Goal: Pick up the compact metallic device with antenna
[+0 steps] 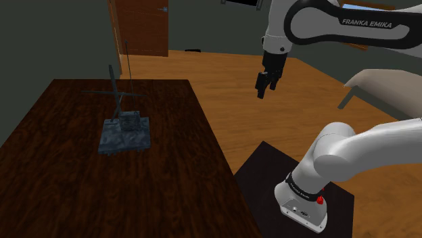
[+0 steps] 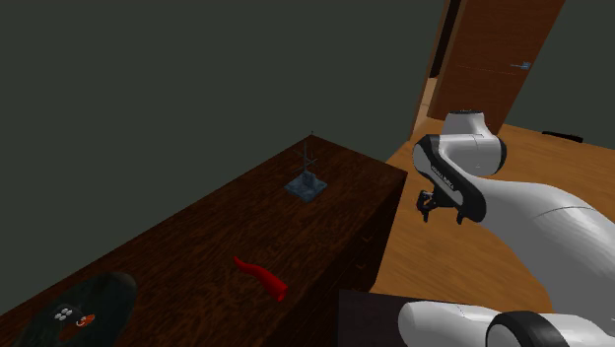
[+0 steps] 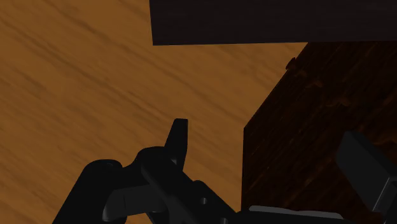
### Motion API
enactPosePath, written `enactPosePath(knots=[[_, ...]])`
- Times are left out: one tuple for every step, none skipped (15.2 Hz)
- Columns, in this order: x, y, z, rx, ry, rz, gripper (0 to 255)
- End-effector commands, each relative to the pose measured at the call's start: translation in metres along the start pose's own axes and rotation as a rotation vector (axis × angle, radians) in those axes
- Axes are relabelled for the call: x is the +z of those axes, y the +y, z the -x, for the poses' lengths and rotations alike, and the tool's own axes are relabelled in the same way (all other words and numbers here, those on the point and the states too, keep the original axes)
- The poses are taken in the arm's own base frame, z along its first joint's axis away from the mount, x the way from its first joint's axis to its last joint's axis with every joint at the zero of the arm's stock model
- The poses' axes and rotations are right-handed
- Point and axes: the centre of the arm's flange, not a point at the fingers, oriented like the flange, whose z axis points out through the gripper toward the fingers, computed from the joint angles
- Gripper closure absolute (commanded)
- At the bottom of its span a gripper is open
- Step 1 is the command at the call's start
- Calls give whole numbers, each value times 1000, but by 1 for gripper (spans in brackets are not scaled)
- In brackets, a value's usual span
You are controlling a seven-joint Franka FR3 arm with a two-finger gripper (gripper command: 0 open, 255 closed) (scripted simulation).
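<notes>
The task is at its very beginning, I judge: nothing is grasped and the whole approach is left to do.

The counter (image 1: 67, 182) is a wide top of dark brown wood with a fine reddish grain and straight square edges. Beside it runs the floor (image 1: 284, 115) of lighter orange planks, and behind stands a brown panelled door (image 1: 142, 27). The arm (image 1: 352, 27) is smooth white with dark joints and bends high over the floor, not over the counter.

The device (image 1: 124, 132) stands upright on the counter, toward its far half in the shoulder view. It has a flat square base with a mottled grey-blue surface, dull like worn metal, a small block on top, and thin dark rods. One long thin antenna rises from it. On the near part of the counter in the second exterior view lie a curved red thing (image 2: 261, 276) and a dark rounded thing (image 2: 89, 308); what they are I cannot tell.

The tool (image 1: 266, 84) is matte black and angular. It hangs in the air past the counter's edge, well apart from the device. In the wrist view its fingers (image 3: 179, 137) stand apart with nothing between them.

What is left: to bring the tool over the counter, lower it around the base or block, close it, and lift. The rods look too thin for a safe grasp.
</notes>
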Motion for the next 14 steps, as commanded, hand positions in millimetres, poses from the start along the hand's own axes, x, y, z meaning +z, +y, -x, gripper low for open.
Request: enactPosePath(knots=[[0,0,0,0,0,0,0],[-2,-13,0,15,6,-4,0],[-3,-25,0,31,11,-7,0],[-5,-38,0,46,17,-11,0],[-7,-50,0,62,23,-14,0],[-8,-63,-1,77,28,-18,0],[-10,-75,-1,93,34,-21,0],[-12,-88,-2,108,39,-25,0],[-14,-100,-3,123,45,-28,0],[-16,-113,-5,139,51,-32,0],[-18,-125,-6,154,56,-35,0],[-20,-137,-8,170,62,-39,0],[-22,-150,-9,185,68,-42,0],[-24,-162,-11,201,73,-46,0]])
